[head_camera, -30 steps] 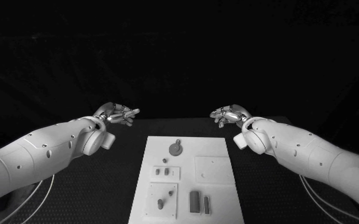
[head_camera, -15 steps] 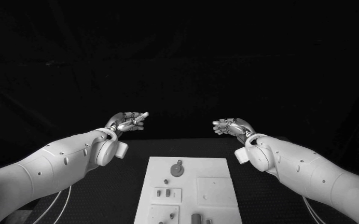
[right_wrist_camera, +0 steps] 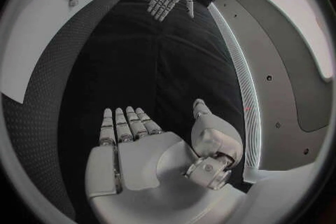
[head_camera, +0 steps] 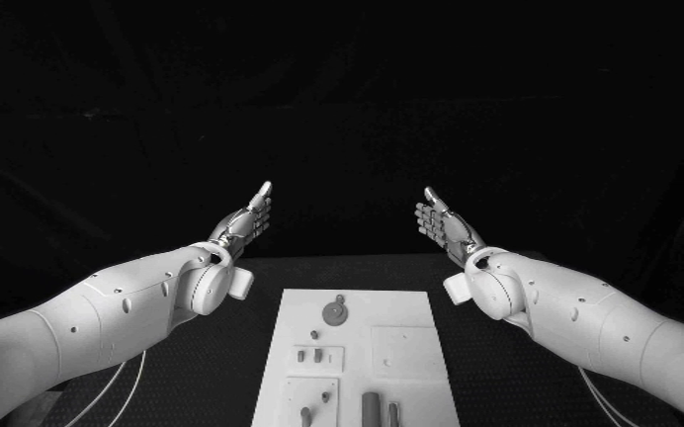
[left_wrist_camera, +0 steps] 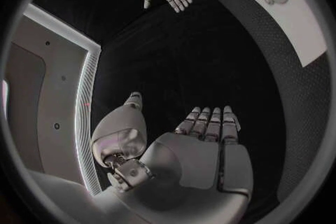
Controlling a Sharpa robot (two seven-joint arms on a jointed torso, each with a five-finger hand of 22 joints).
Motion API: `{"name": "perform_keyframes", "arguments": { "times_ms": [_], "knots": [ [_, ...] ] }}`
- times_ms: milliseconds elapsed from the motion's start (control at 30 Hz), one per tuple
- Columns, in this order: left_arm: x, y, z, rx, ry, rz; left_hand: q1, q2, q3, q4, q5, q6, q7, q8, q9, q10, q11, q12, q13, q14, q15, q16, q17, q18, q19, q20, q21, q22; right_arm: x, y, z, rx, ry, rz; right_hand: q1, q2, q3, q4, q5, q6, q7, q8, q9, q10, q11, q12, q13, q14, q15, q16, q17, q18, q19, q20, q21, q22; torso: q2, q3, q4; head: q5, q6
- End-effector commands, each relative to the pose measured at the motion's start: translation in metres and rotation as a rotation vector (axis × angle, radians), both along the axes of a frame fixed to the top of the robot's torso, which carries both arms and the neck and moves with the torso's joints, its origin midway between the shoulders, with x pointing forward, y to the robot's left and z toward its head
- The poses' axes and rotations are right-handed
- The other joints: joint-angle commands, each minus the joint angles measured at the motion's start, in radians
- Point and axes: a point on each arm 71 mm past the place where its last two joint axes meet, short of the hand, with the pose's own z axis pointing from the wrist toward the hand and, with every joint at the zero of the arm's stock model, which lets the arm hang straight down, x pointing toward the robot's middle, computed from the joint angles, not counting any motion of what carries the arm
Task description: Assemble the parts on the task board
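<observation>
Reaching well means bringing my hands down over the task board [head_camera: 357,348], which lies on the black table [head_camera: 499,368] between my forearms, and picking one small part [head_camera: 335,310] by its edges rather than sweeping several; which piece is due I cannot judge, since some parts may already sit in their seats; my left hand [head_camera: 248,217] is flat and spread, holding nothing, beyond the board's far edge; my right hand [head_camera: 441,219] likewise, fingers straight, touching nothing.
</observation>
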Motion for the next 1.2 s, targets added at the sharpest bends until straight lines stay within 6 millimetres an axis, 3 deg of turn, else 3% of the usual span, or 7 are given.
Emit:
{"name": "perform_keyframes", "arguments": {
  "times_ms": [33,133,233,400,633,867,1200],
  "knots": [
    [-0.010,-0.009,-0.002,-0.038,-0.042,0.059,-0.362,0.028,-0.022,-0.056,-0.015,-0.111,-0.020,-0.049,-0.082,-0.134,-0.022,-0.014,-0.023,-0.111,-0.034,-0.034,-0.106,-0.008,-0.131,-0.016,-0.014,-0.125,-0.006,0.004,0.004,0.043,-0.041,-0.064,-0.156,0.004,-0.093,0.054,-0.012,-0.131,-0.035,-0.035,-0.112,-0.163,-0.031,-0.031,-0.061,-0.119,-0.036,-0.080,-0.084,-0.029,-0.076,-0.036,-0.052,-0.358,-0.022,-0.0133,-0.0131,-0.003,-0.039],
    [-0.027,-0.022,-0.007,-0.082,-0.051,0.084,-0.362,0.028,-0.022,-0.056,-0.015,-0.111,-0.020,-0.049,-0.082,-0.134,-0.022,-0.014,-0.023,-0.111,-0.034,-0.034,-0.106,-0.008,-0.131,-0.016,-0.014,-0.125,-0.019,0.012,0.006,0.080,-0.057,-0.094,-0.156,0.004,-0.093,0.054,-0.012,-0.131,-0.035,-0.035,-0.112,-0.163,-0.031,-0.031,-0.061,-0.119,-0.036,-0.080,-0.084,-0.029,-0.076,-0.036,-0.052,-0.358,-0.032,-0.0187,-0.0187,-0.004,-0.059],
    [-0.044,-0.034,-0.010,-0.119,-0.057,0.110,-0.362,0.028,-0.022,-0.056,-0.015,-0.111,-0.020,-0.049,-0.082,-0.134,-0.022,-0.014,-0.023,-0.111,-0.034,-0.034,-0.106,-0.008,-0.131,-0.016,-0.014,-0.125,-0.032,0.019,0.008,0.113,-0.065,-0.123,-0.156,0.004,-0.093,0.054,-0.012,-0.131,-0.035,-0.035,-0.112,-0.163,-0.031,-0.031,-0.061,-0.119,-0.036,-0.080,-0.084,-0.029,-0.076,-0.036,-0.052,-0.358,-0.035,-0.0207,-0.0208,-0.005,-0.067],
    [-0.075,-0.053,-0.011,-0.175,-0.060,0.156,-0.362,0.028,-0.022,-0.056,-0.015,-0.111,-0.020,-0.049,-0.082,-0.134,-0.022,-0.014,-0.023,-0.111,-0.034,-0.034,-0.106,-0.008,-0.131,-0.016,-0.014,-0.125,-0.060,0.031,0.012,0.163,-0.068,-0.178,-0.156,0.004,-0.093,0.054,-0.012,-0.131,-0.035,-0.035,-0.112,-0.163,-0.031,-0.031,-0.061,-0.119,-0.036,-0.080,-0.084,-0.029,-0.076,-0.036,-0.052,-0.358,-0.036,-0.0209,-0.0210,-0.005,-0.068],
    [-0.103,-0.067,-0.009,-0.212,-0.058,0.195,-0.362,0.028,-0.022,-0.056,-0.015,-0.111,-0.020,-0.049,-0.082,-0.134,-0.022,-0.014,-0.023,-0.111,-0.034,-0.034,-0.106,-0.008,-0.131,-0.016,-0.014,-0.125,-0.095,0.043,0.018,0.205,-0.052,-0.242,-0.156,0.004,-0.093,0.054,-0.012,-0.131,-0.035,-0.035,-0.112,-0.163,-0.031,-0.031,-0.061,-0.119,-0.036,-0.080,-0.084,-0.029,-0.076,-0.036,-0.052,-0.358,-0.036,-0.0209,-0.0210,-0.005,-0.068],
    [-0.109,-0.069,-0.008,-0.218,-0.057,0.203,-0.362,0.028,-0.022,-0.056,-0.015,-0.111,-0.020,-0.049,-0.082,-0.134,-0.022,-0.014,-0.023,-0.111,-0.034,-0.034,-0.106,-0.008,-0.131,-0.016,-0.014,-0.125,-0.112,0.048,0.021,0.216,-0.039,-0.269,-0.156,0.004,-0.093,0.054,-0.012,-0.131,-0.035,-0.035,-0.112,-0.163,-0.031,-0.031,-0.061,-0.119,-0.036,-0.080,-0.084,-0.029,-0.076,-0.036,-0.052,-0.358,-0.036,-0.0209,-0.0210,-0.005,-0.068],
    [-0.109,-0.069,-0.008,-0.218,-0.057,0.203,-0.362,0.028,-0.022,-0.056,-0.015,-0.111,-0.020,-0.049,-0.082,-0.134,-0.022,-0.014,-0.023,-0.111,-0.034,-0.034,-0.106,-0.008,-0.131,-0.016,-0.014,-0.125,-0.113,0.048,0.021,0.217,-0.038,-0.270,-0.156,0.004,-0.093,0.054,-0.012,-0.131,-0.035,-0.035,-0.112,-0.163,-0.031,-0.031,-0.061,-0.119,-0.036,-0.080,-0.084,-0.029,-0.076,-0.036,-0.052,-0.358,-0.036,-0.0209,-0.0210,-0.005,-0.068]
  ]
}}
